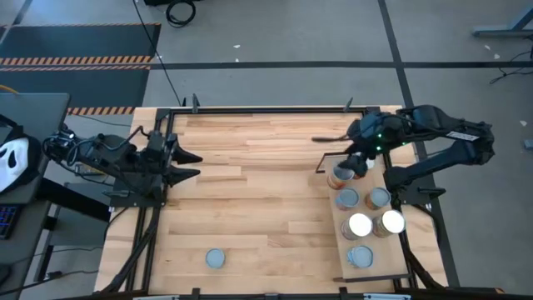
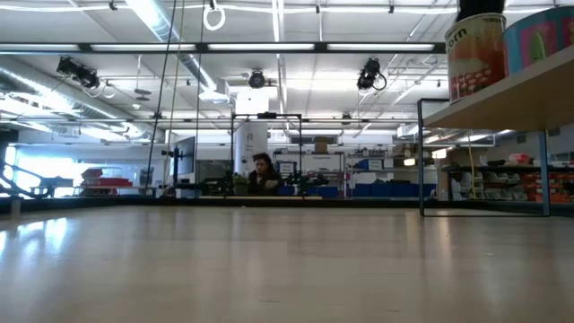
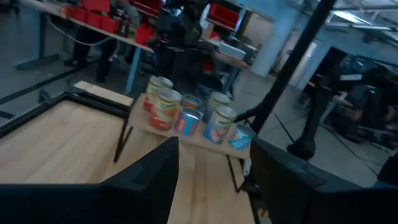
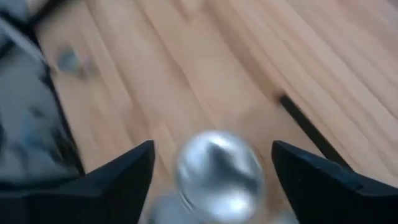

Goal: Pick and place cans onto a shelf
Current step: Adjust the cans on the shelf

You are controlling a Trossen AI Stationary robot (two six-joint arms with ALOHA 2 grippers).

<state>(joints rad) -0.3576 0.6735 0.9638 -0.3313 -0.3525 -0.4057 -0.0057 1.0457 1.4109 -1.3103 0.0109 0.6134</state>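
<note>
Hovering over the far end of the shelf (image 1: 398,265), the right gripper (image 1: 356,162) holds its fingers apart on either side of a silver-topped can (image 4: 219,169), which stands between them without visible contact. In the high view this can (image 1: 341,175) is among the farthest of seven on the shelf, a pale board along the right side of the slatted wooden table (image 1: 250,192). Another stands beside it; in front stand two grey-topped cans (image 1: 347,198), then two bright white-topped cans (image 1: 360,225), and one nearest can (image 1: 361,257). An eighth can (image 1: 216,259) stands alone on the table near its front edge, well apart from the shelf. The left gripper (image 1: 190,165) waits at the table's left edge, fingers parted and empty.
</note>
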